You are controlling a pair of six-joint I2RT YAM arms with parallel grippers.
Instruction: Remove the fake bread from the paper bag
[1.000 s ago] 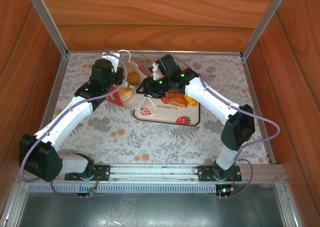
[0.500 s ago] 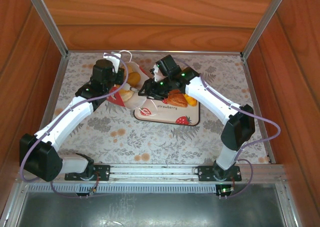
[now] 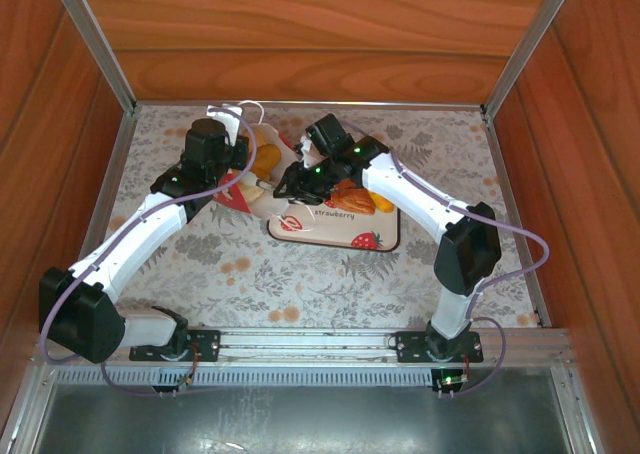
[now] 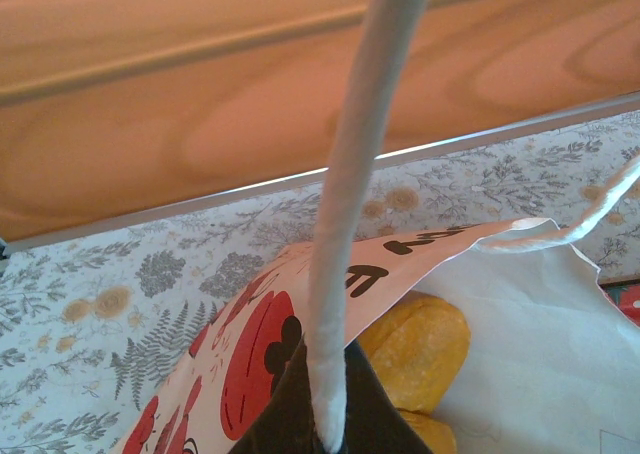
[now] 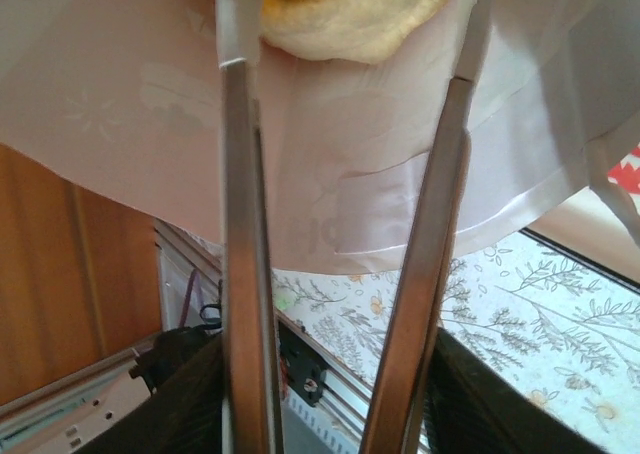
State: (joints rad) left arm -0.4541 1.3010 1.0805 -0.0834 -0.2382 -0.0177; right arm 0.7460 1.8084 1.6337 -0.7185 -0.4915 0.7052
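The table (image 3: pixel 250 274), covered in a grey floral cloth, stretches across the middle of the top view. Just beyond, right of centre, lies a flat white strawberry-print tray (image 3: pixel 385 236), and a few golden-brown and orange pieces of fake bread (image 3: pixel 356 196) rest on its far part.

Past the tray's left corner is the small white paper bag with red strawberry print (image 4: pixel 260 374), pulled open. The left gripper (image 4: pixel 325 429) is clenched on the bag's rim, where the white cord handle (image 4: pixel 350 174) rises up the frame. Two golden rolls (image 4: pixel 415 349) sit inside the bag at the lower right of the left wrist view.

The right gripper (image 5: pixel 350 44) reaches into the bag's mouth. Its two long metal fingers (image 5: pixel 240 224) run up the frame and flank a pale golden roll (image 5: pixel 350 4) at the top edge, with white paper behind. They lie close against the roll's sides, but I cannot tell whether they pinch it or only bracket it.

The step in hand looks like grasping the next piece, with the task partway done. Next, the right gripper needs a firm hold on the roll, then a straight draw back through the opening without snagging paper. Meanwhile the left gripper should steady the bag. Farthest back stands the brown wooden wall (image 3: pixel 320 34).
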